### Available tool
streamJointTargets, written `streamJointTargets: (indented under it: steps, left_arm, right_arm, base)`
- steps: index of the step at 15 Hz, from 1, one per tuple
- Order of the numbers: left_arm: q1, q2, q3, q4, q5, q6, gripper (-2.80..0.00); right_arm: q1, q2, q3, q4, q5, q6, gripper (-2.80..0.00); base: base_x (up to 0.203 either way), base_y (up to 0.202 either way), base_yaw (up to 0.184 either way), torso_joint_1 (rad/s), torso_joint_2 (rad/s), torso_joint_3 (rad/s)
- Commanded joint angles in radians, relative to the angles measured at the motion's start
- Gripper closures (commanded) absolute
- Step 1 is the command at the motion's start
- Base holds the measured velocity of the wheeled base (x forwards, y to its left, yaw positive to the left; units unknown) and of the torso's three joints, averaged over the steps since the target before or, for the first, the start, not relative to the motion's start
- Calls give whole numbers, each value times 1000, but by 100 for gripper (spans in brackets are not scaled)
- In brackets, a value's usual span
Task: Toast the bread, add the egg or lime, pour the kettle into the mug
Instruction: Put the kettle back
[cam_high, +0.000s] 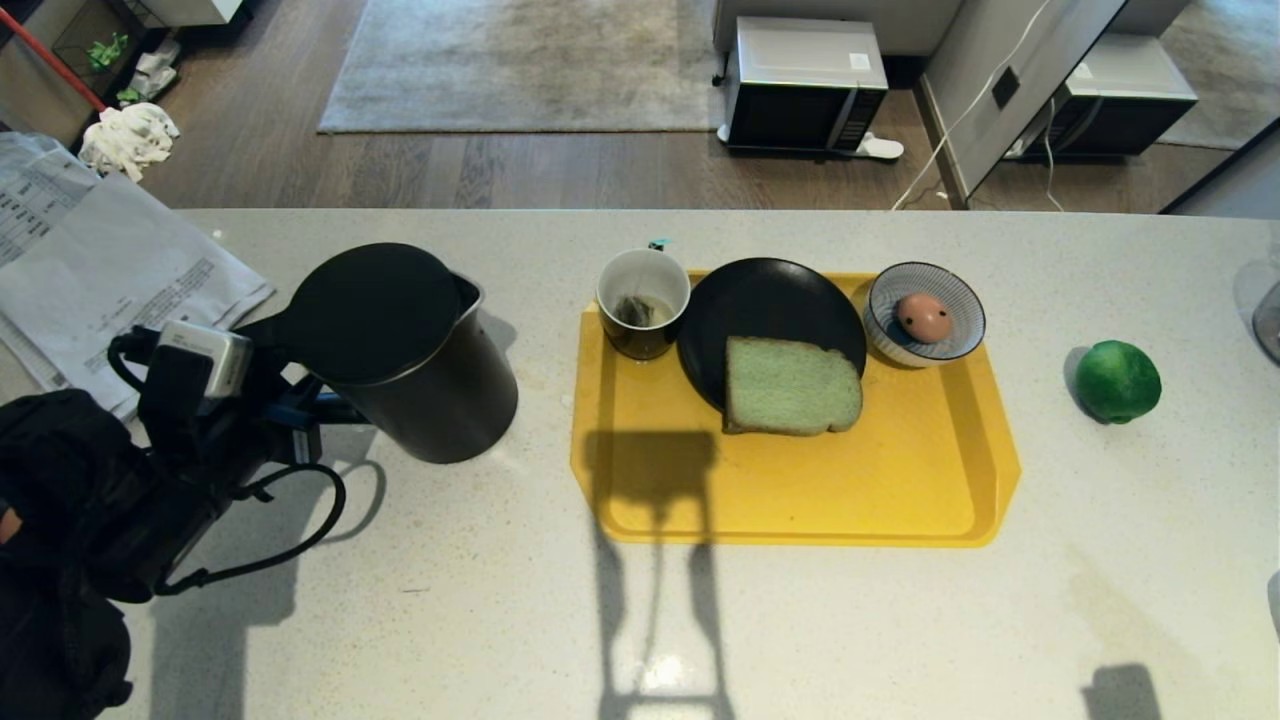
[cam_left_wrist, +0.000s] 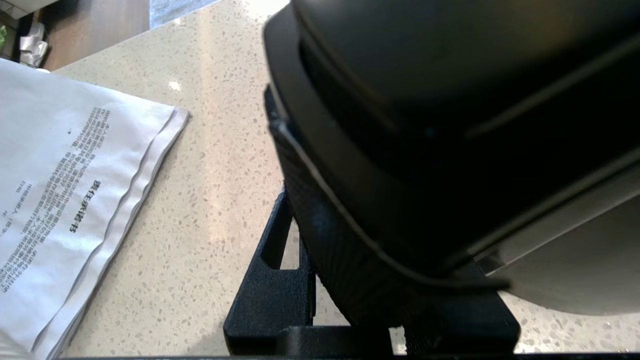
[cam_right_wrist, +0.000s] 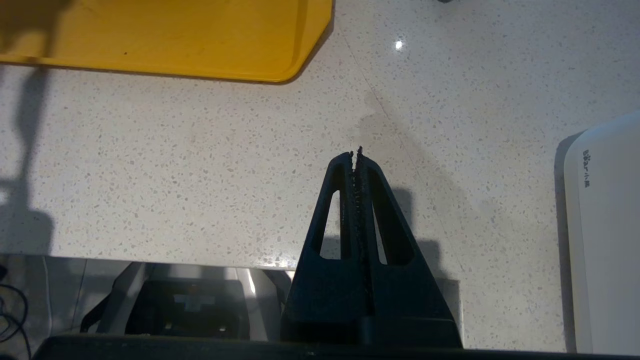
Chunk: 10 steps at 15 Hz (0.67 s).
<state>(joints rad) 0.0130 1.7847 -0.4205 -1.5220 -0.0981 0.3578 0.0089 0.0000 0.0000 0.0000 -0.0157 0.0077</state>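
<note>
Head view: we find the kettle (cam_high: 405, 350) at centre left, upright with its spout toward the mug (cam_high: 643, 303), but well short of it. The left tool (cam_high: 285, 405) sits at lower left against the kettle's handle side; the grip itself is masked by the arm and its cabling. The mug stands at the upper left corner of the yellow tray (cam_high: 800, 490), a tea bag inside it. The bread (cam_high: 790, 386) lies half on the black plate (cam_high: 770, 310) at centre, half over the tray. The egg (cam_high: 923, 317) rests in a striped bowl (cam_high: 925, 312) at the tray's upper right, and the lime (cam_high: 1117, 381) sits on the tabletop (cam_high: 640, 630) at right, off the tray. We judge the pouring step not to be under way. The next move calls for carrying the kettle across until the spout is over the mug, then tipping it without striking the rim.

Left wrist view: the kettle's black handle (cam_left_wrist: 350, 240) fills the centre and right, between the tool's fingers (cam_left_wrist: 272, 295) at a narrow setting. The spout is out of frame, as is the mug. Printed papers (cam_left_wrist: 65, 200) lie at left.

Right wrist view: the right tool (cam_right_wrist: 358, 152) hangs at centre over bare tabletop, its jaws pressed together and empty. A tray corner shows at upper left; a white appliance (cam_right_wrist: 600, 235) is cut off at right and we cannot identify it.
</note>
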Motion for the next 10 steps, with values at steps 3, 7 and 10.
streamJointTargets:
  steps: [3,7,10]
  left_arm:
    - [-4,-8,16,-8,-2,3,-280]
    - [-10,-20,54,-8,-2,4,-280]
    - [-25,-60,114,-8,-1,5,-280]
  right_arm:
    - [0,0,2,0,0,0,0]
    - [0,0,0,0,0,0,0]
    - [0,0,2,0,0,0,0]
  base:
    - [0,0,0,0,0,0]
    - [0,0,0,0,0,0]
    - [0,0,0,0,0,0]
